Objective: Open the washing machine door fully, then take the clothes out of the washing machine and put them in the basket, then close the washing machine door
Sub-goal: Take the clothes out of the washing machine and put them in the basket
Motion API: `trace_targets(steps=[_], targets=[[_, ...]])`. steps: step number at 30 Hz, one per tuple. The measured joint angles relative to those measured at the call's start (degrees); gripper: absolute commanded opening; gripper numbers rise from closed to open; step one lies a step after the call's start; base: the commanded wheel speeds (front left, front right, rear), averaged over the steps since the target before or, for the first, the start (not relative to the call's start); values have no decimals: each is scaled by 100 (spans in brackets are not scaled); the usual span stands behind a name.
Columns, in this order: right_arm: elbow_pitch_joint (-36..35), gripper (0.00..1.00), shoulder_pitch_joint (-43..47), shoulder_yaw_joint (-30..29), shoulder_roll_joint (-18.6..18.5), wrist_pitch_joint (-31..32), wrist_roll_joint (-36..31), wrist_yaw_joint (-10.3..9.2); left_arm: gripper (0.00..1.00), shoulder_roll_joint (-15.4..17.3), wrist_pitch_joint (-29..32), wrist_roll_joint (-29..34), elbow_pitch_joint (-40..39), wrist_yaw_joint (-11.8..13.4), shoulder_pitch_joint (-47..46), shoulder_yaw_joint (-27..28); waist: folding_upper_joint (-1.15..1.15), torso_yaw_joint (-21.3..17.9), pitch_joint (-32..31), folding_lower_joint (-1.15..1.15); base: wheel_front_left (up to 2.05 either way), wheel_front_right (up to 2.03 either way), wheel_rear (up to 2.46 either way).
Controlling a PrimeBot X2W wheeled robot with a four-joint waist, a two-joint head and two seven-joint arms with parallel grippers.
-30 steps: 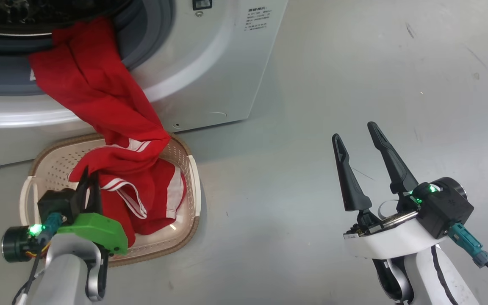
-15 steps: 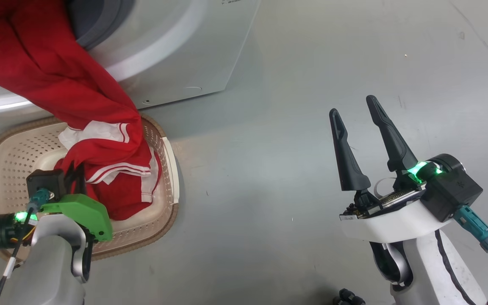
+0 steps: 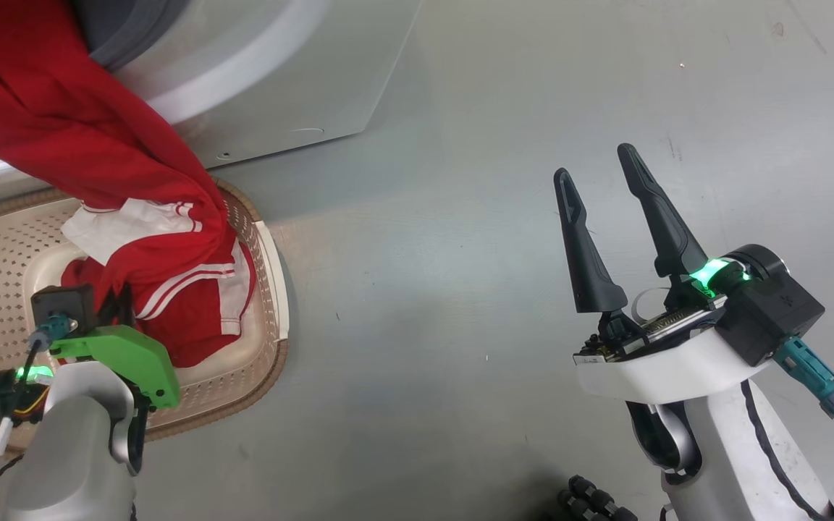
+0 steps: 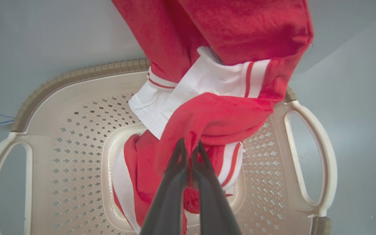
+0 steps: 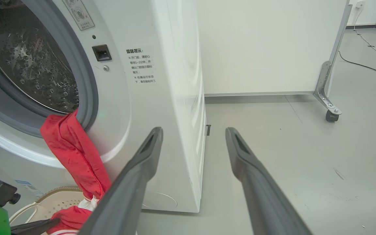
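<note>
Left gripper [image 4: 189, 145] pinches the red sportswear garment [image 3: 98, 159] above the basket [image 3: 272, 275] middle; its other end hangs from the washing machine [image 3: 279, 94] port. Right gripper [image 3: 594, 161] gapes empty. Unloading half done; shutting the machine remains

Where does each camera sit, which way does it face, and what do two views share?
Head view: on the head, looking down at the floor; shows left gripper shut on the clothes over the basket, right gripper open.
Left wrist view: on the left wrist, looking down into the basket past its closed fingers.
Right wrist view: on the right wrist, facing the washing machine, between its spread fingers.
Shared: head and left wrist views both show clothes in the basket.
</note>
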Motion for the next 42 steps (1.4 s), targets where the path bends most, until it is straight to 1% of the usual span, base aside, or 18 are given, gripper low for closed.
trace_targets(steps=[2, 3, 5, 6, 7, 8, 14, 17, 22, 24, 31, 33, 39, 42], targets=[[4, 100, -2, 1, 0, 0, 0, 0, 0, 10, -2, -13, 83, -34, -17, 4, 0, -4, 7, 0, 0, 0, 0], [8, 100, -4, 2, 0, 0, 1, 0, 6, 16, -13, -14, 123, -43, -29, 9, 0, -5, 9, 0, 0, 0, 0], [11, 100, -8, 2, 0, 0, 3, 0, 33, 14, -74, -27, 155, -43, -43, 41, 0, -5, 10, 0, 0, 0, 0], [14, 100, -18, 5, 0, 0, 10, -1, 37, 15, -112, -60, 185, -43, -68, 69, 0, -5, 10, 0, 0, 0, 0], [24, 100, -51, 14, 0, 0, 36, -1, 63, 19, -147, -71, 263, -44, -129, 70, 0, -3, 6, 0, 0, 0, 0], [36, 100, -77, 19, 0, 0, 51, -1, 100, 18, -187, -71, 302, -44, -148, 68, 0, -1, 2, 0, 0, 0, 0], [132, 100, -102, 19, 0, 0, 54, -1, 100, 0, -486, -56, 549, -54, -160, 58, 0, 32, -96, 0, 0, 0, 0], [163, 100, -102, 16, -1, 0, 58, -1, 100, -20, -649, -56, 558, -116, -160, 52, 0, 54, -176, 0, 0, 0, 0], [225, 100, -101, 0, -1, 0, 58, -5, 100, -68, -816, -57, 553, -120, -157, 88, 0, 110, -330, 0, 0, 0, 0], [254, 100, -97, -47, -1, 0, 57, -8, 100, -87, -818, -60, 513, -157, -156, 112, 0, 142, -397, 0, 0, 0, 0], [400, 100, -57, -207, -3, 0, -38, -10, 100, -253, -834, -73, 256, -162, -138, 202, 0, 323, -629, 0, 0, 0, 0], [443, 100, -22, -258, -2, 0, -74, -10, 100, -260, -833, -66, 101, -162, -112, 205, 0, 382, -701, 0, 0, 0, 0], [547, 100, 115, -371, -3, 0, -169, -10, 100, -325, -833, 71, -865, -159, -29, 253, 0, 570, -913, 0, 0, 0, 0], [604, 100, 189, -394, -2, 0, -187, -10, 100, -370, -833, 218, -1227, -158, 94, 222, 0, 664, -1018, 0, 0, 0, 0]])
